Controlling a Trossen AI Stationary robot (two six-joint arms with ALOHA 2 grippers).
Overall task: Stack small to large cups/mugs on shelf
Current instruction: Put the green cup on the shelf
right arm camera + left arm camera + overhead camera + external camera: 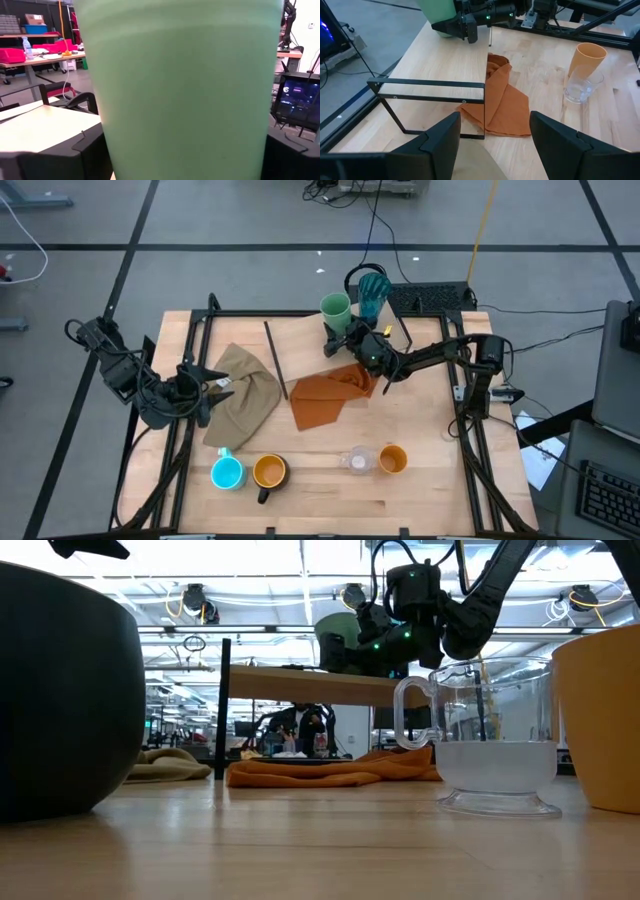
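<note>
Overhead, the shelf (pixel 300 330) fills the middle of the far half of the table, and the green cup (pixel 335 308) stands on it toward twelve o'clock, just beside the teal ribbed tumbler (pixel 373 290) at about one o'clock. The right gripper (pixel 345 340) is at the green cup's near side, its arm reaching in from three o'clock. The bright blue mug (pixel 227 473), the black mug with the yellow-orange inside (pixel 269 472), the clear glass (pixel 357 461) and the orange cup (pixel 393 459) line the near edge from seven to five o'clock, so most of the sorting looks not yet done. The left gripper (pixel 205 395) waits at nine o'clock over a tan cloth (pixel 245 390); an orange cloth (pixel 325 395) lies at centre.

From table height, the right gripper (pixel 385 640) sits above the shelf board (pixel 320 685) with the green cup (pixel 338 640) against it, well clear of the clear glass (pixel 495 740) in front.

The left wrist view shows its own fingers (pixel 440 145) spread wide with nothing between them, facing the shelf's black frame (pixel 427 87).

The right wrist view is filled by the green cup (pixel 180 90), with dark fingers (pixel 50 160) low on either side. They stand wide around it; whether they pinch it or have just let go, I cannot tell.
</note>
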